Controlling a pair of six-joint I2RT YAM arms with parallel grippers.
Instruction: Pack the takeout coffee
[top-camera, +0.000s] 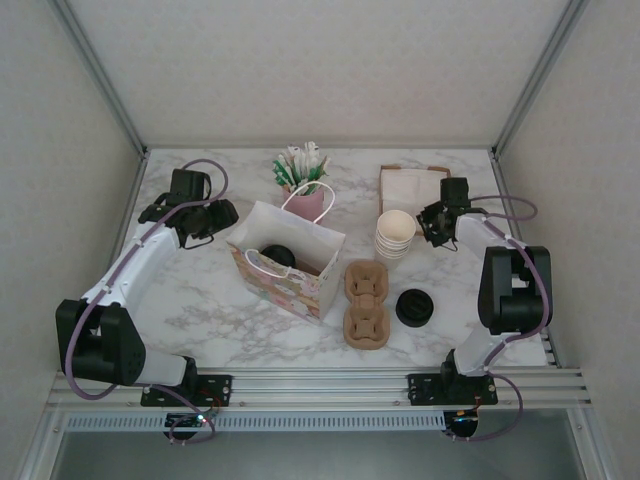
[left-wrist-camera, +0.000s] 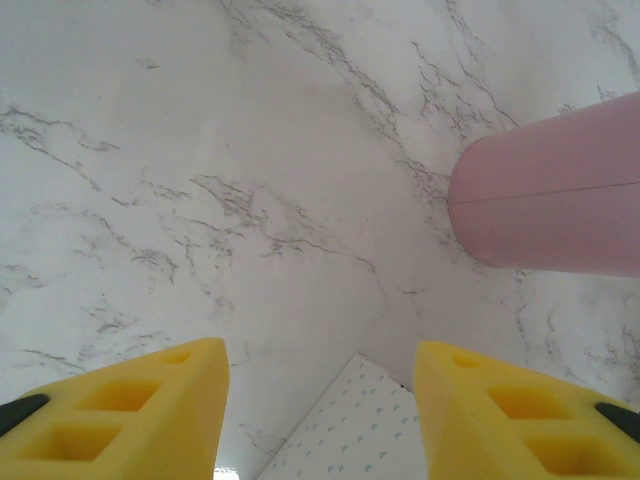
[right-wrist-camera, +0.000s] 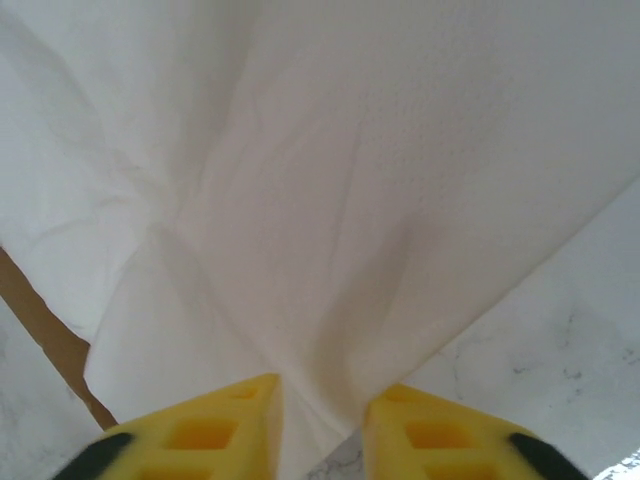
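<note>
- Covering the whole work area was a white marble-patterned tabletop (top-camera: 200, 300) with grey veins, matte and unmarked.
- Pale textured walls (top-camera: 60, 150) closed it in on three sides, with aluminium posts in the far corners and aluminium rails (top-camera: 330, 385) along the near edge where both arms were bolted.
- The takeout coffee (top-camera: 277, 256) stood inside the open paper gift bag (top-camera: 300, 285) at mid-table, its black lid visible from above near the bag's left end.
- The bag was white with a floral print on its near face and white handles; any lettering in that print was too small to read.
- Just behind the bag stood a pink cup (top-camera: 308, 203) holding green-and-white sachets (top-camera: 300, 165), their printing too small to read.
- To the right of the bag lay one brown cardboard two-cup carrier (top-camera: 366, 302), a loose black lid (top-camera: 415, 307) and a stack of cream cups (top-camera: 395, 235).
- White napkins (top-camera: 410, 185) sat in a brown holder (top-camera: 384, 172) at the far right.
- The left gripper (top-camera: 222, 220) hung just left of the bag, its yellow fingers (left-wrist-camera: 150, 400) apart with bare marble between them.
- The left wrist view had the pink cup (left-wrist-camera: 550, 210) at the right and a dotted edge of the bag (left-wrist-camera: 350, 430) below.
- The right gripper (top-camera: 430, 222) sat beside the cup stack.
- In its wrist view, the right gripper's (right-wrist-camera: 322, 385) fingers stood close on either side of a napkin's (right-wrist-camera: 330, 200) corner; whether they pinched it could not be told.
</note>
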